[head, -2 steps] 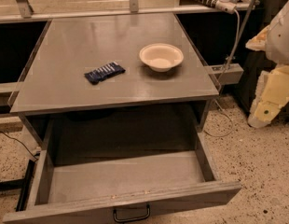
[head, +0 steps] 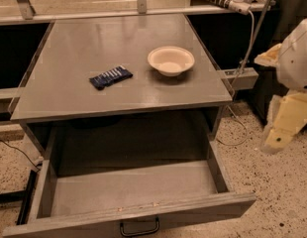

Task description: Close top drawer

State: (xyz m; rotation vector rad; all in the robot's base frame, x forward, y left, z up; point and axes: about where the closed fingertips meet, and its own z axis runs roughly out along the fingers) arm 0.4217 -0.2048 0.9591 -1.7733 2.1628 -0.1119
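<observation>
Cream-yellow gripper (head: 275,140) hangs right of the plain grey desk (head: 94,43). Left of it: grey top drawer (head: 128,187), black handle (head: 139,228), white bowl (head: 171,60), dark-blue pale-striped packet (head: 111,77). Below: speckled beige floor (head: 272,192).

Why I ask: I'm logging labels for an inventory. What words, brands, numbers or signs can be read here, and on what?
Nothing here can be read.
Blue packet on the cabinet top: pale marks, too blurred to read.
White bowl: no text.
Top drawer, pulled open, and its black handle: no text.
Gripper, out to the right of the top drawer: no text.
</observation>
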